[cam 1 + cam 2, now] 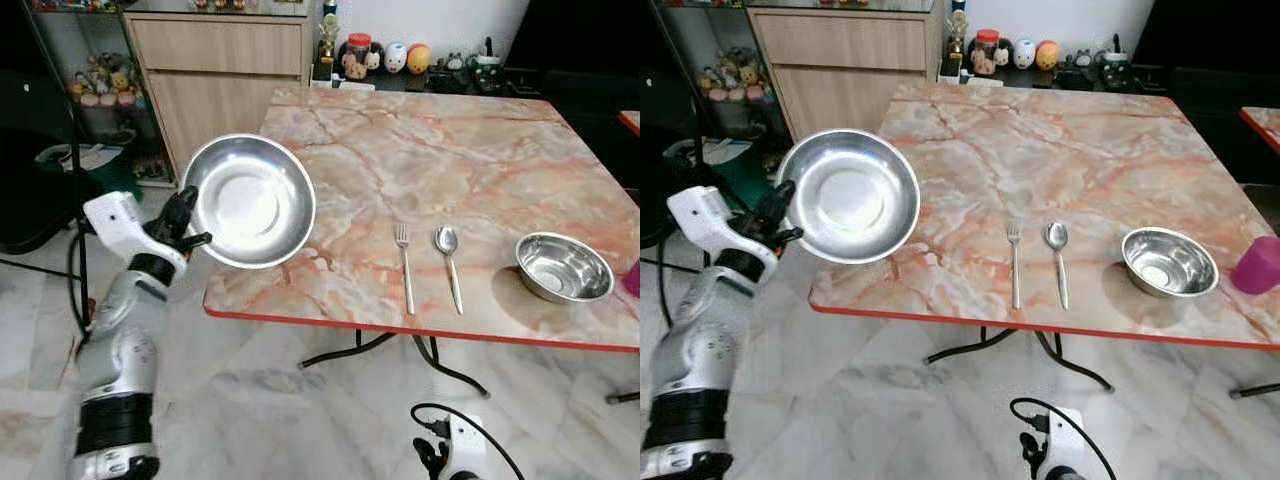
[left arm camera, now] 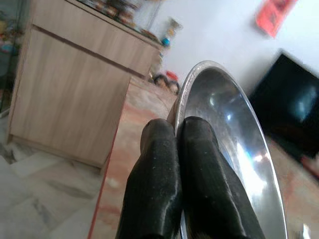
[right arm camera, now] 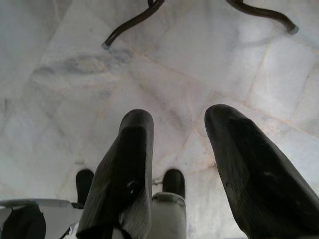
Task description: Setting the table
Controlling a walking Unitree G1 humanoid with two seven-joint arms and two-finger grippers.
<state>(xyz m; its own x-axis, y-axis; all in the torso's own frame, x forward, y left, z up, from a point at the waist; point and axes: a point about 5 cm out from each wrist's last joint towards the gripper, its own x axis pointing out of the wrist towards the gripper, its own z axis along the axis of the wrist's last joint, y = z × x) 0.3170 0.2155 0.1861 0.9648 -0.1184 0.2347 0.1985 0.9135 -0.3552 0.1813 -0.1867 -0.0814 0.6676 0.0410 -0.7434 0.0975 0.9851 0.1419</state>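
A home dining room: a marble-patterned surface (image 1: 440, 170) on tiled floor, a wooden cabinet (image 1: 215, 75) and toy figurines (image 1: 405, 57) just beyond it.

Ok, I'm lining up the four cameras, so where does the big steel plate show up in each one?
Left eye view: steel plate left of centre, over the table's near left corner, clamped by the left gripper.
Right eye view: steel plate in the same spot, further left.
Left wrist view: plate edge-on beside the black fingers.
Right wrist view: marble floor, no plate.
Shared landmark: wooden cabinet.
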